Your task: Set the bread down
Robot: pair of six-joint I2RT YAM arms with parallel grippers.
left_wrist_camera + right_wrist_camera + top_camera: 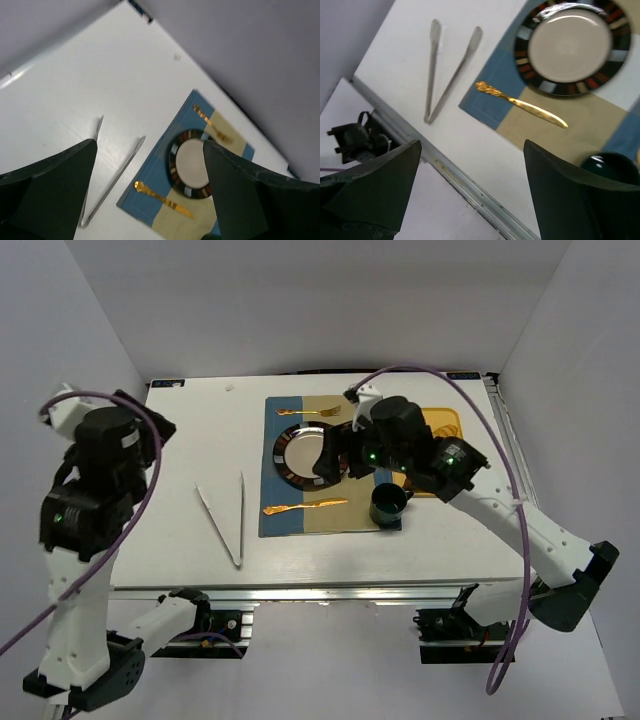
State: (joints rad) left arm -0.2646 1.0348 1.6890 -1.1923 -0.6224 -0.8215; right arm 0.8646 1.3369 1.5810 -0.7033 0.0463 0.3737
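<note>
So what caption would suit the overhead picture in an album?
Right arm hangs over a placemat set with plate, gold knife, fork and dark mug; tongs lie beside it.

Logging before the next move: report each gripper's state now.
Left gripper: open, holding nothing.
Right gripper: open, holding nothing.

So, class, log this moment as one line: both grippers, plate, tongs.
left gripper open, empty | right gripper open, empty | plate bare, on placemat | tongs on table beside placemat
</note>
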